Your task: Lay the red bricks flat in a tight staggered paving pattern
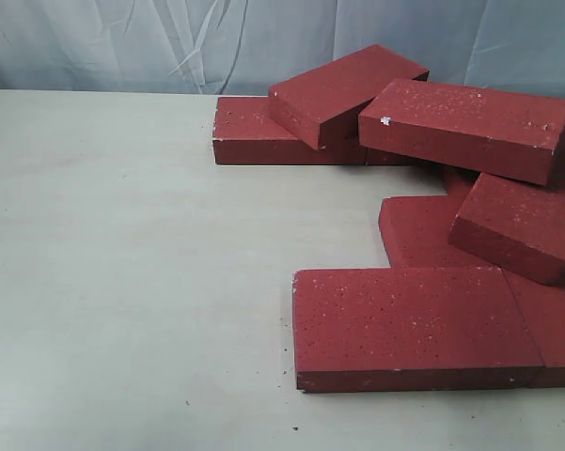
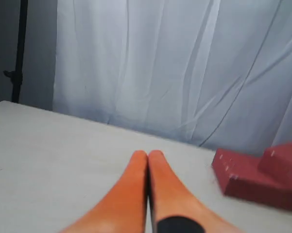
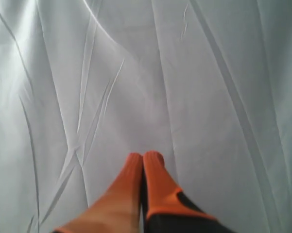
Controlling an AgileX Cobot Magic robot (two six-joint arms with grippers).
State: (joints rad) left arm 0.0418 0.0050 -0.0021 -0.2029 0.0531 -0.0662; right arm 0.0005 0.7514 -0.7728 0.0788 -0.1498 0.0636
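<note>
Two closed, empty grippers: left gripper (image 2: 147, 155) over the table (image 2: 48, 145) near red bricks (image 1: 414, 319), right gripper (image 3: 143, 156) before white curtain (image 3: 209, 97).

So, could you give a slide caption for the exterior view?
Red bricks piled loosely on a pale table, some flat, others tilted on top.

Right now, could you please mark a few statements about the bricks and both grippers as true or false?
1. All red bricks lie flat in one layer. False: several, like the top brick, rest tilted on others.
2. The left gripper is shut and empty. True.
3. The right gripper holds a brick. False: its fingers are shut on nothing.
4. The front brick lies flat on the table. True.
</note>
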